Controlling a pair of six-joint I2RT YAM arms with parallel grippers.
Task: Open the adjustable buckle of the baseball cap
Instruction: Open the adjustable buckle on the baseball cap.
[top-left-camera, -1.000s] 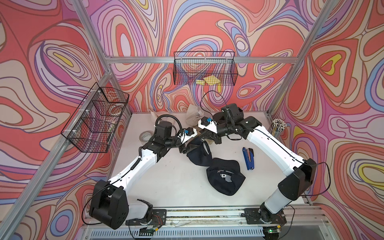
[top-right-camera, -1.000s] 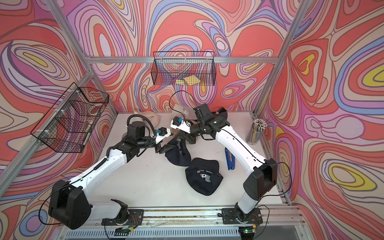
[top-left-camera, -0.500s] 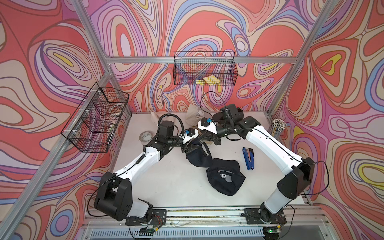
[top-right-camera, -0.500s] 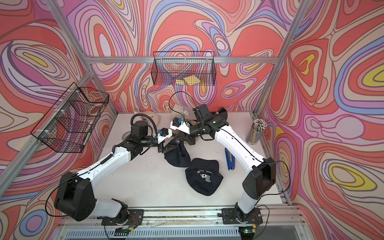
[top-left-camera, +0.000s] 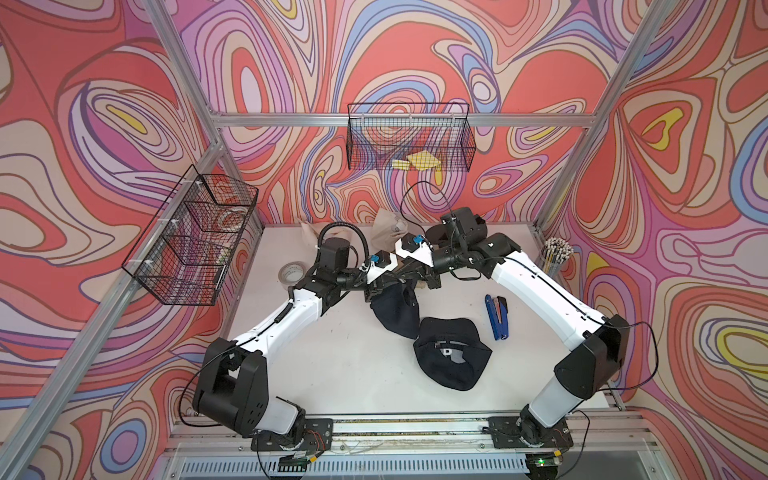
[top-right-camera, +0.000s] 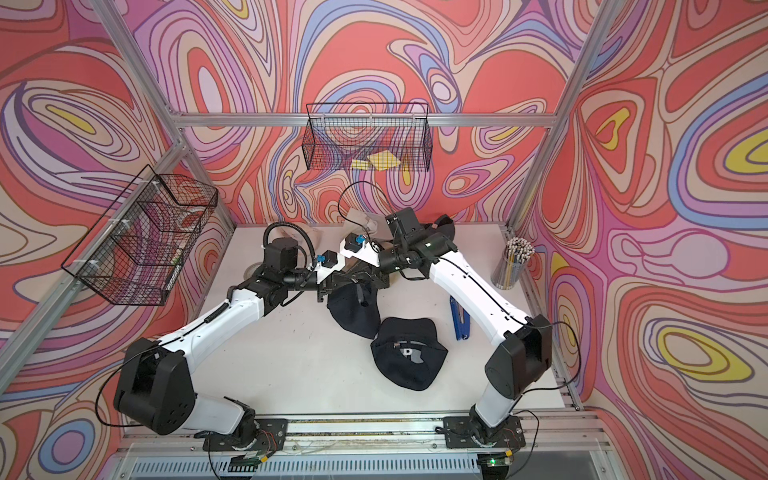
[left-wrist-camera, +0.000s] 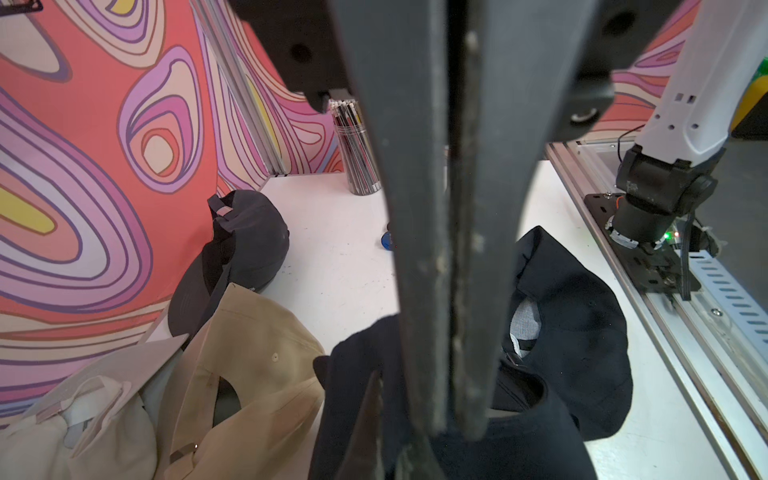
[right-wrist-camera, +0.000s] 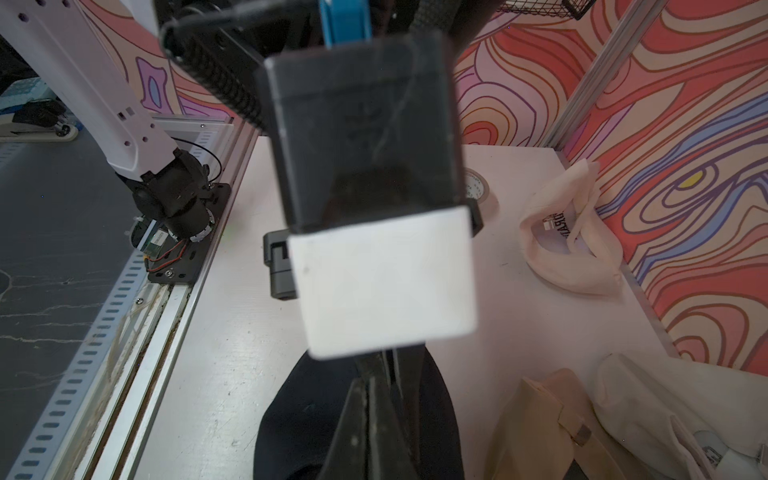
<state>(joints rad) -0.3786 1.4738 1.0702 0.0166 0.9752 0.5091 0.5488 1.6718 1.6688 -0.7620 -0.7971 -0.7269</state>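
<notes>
A dark navy baseball cap (top-left-camera: 395, 311) (top-right-camera: 353, 309) hangs crown-down just above the white table, held up at its rim by both grippers, which meet over it. My left gripper (top-left-camera: 388, 284) (top-right-camera: 338, 286) is shut on the cap's rim; in the left wrist view its fingers (left-wrist-camera: 453, 432) press together on dark fabric (left-wrist-camera: 523, 453). My right gripper (top-left-camera: 409, 276) (top-right-camera: 363, 279) is also shut on the rim, its fingers (right-wrist-camera: 371, 388) closed over the cap (right-wrist-camera: 299, 415). The buckle is hidden between the fingers.
A second dark cap (top-left-camera: 451, 357) (top-right-camera: 409, 357) lies open side up in front of the held one. A blue stapler (top-left-camera: 496, 318), a pencil cup (top-left-camera: 555, 257), a tape roll (top-left-camera: 291, 272) and beige caps (top-left-camera: 384, 230) stand around. Wire baskets (top-left-camera: 191, 245) hang on the walls.
My left gripper has shut on the held cap's rim next to the right gripper. The right gripper has stayed shut on the cap.
</notes>
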